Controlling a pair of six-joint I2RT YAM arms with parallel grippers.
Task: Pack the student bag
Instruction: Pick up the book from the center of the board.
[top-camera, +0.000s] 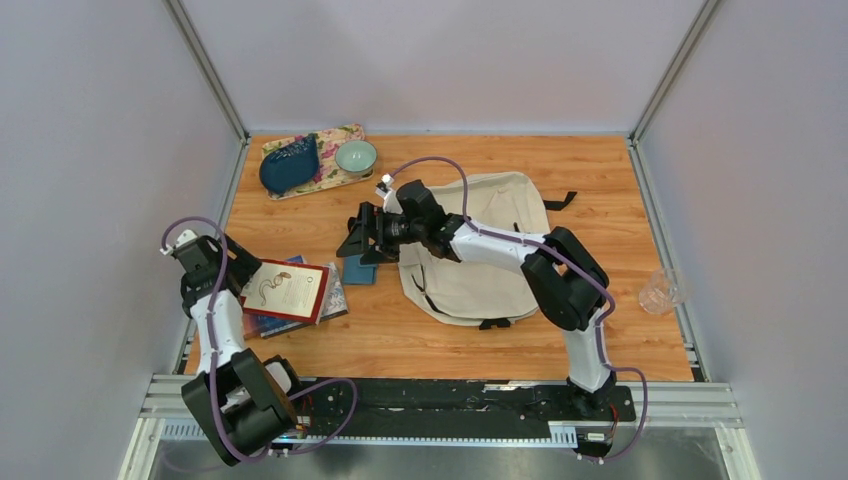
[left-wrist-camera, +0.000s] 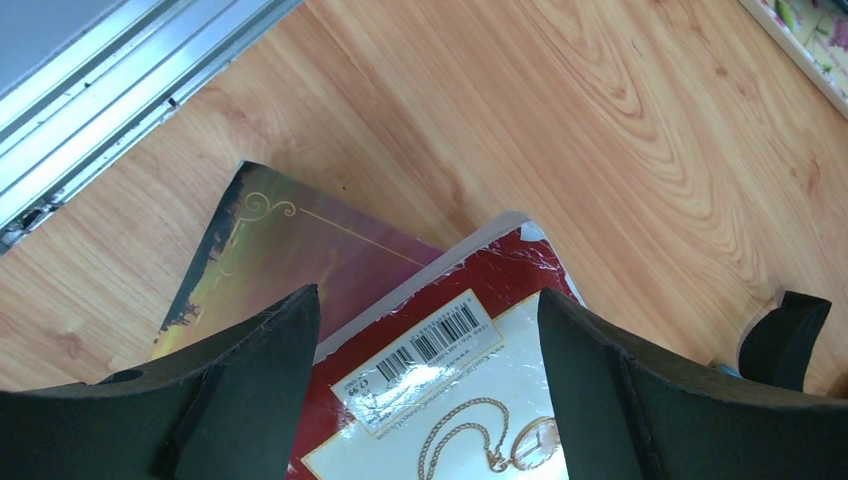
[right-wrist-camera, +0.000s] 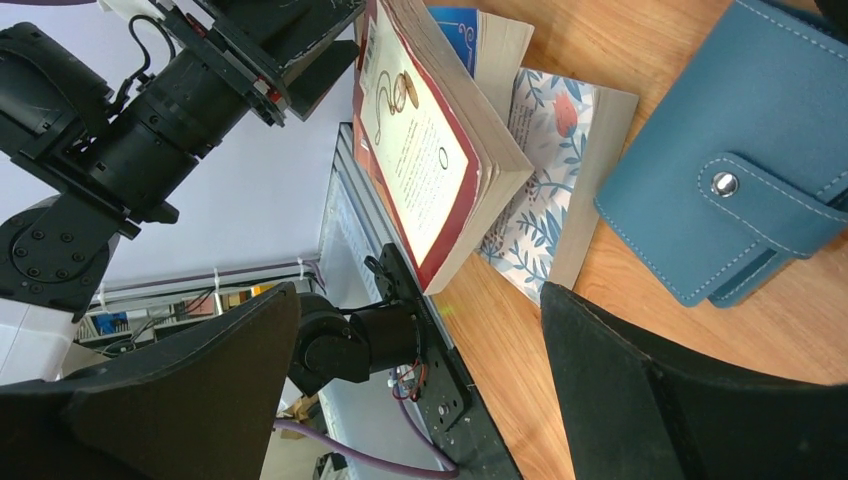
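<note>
Pale walls and aluminium rails box in your wooden worktop (top-camera: 400, 340). At 11 o'clock you have one floral tray (top-camera: 330, 182), and it carries two things: a dark blue leaf-shaped dish (top-camera: 290, 167) and a pale green bowl (top-camera: 356, 157). One clear cup (top-camera: 662, 290) stands at 3 o'clock, by the worktop's edge.

The student bag (top-camera: 470, 290) lies flat just right of centre with your right arm stretched across it. From these views you cannot tell what is inside it. A single blue snap wallet (top-camera: 358, 270) sits just beside the bag, at its 9 o'clock.

Around 8 o'clock you have a stack of at least three books. A red-edged book (top-camera: 290, 290) lies on top, a blue-and-white floral one (right-wrist-camera: 540, 190) peeks out below, and a third cover shows under them.

Your left end effector (left-wrist-camera: 430, 320) is spread wide over the red-edged book and pinches nothing. Your right end effector (right-wrist-camera: 420, 300) is also spread wide. It points toward 9 o'clock near the wallet and holds nothing.
</note>
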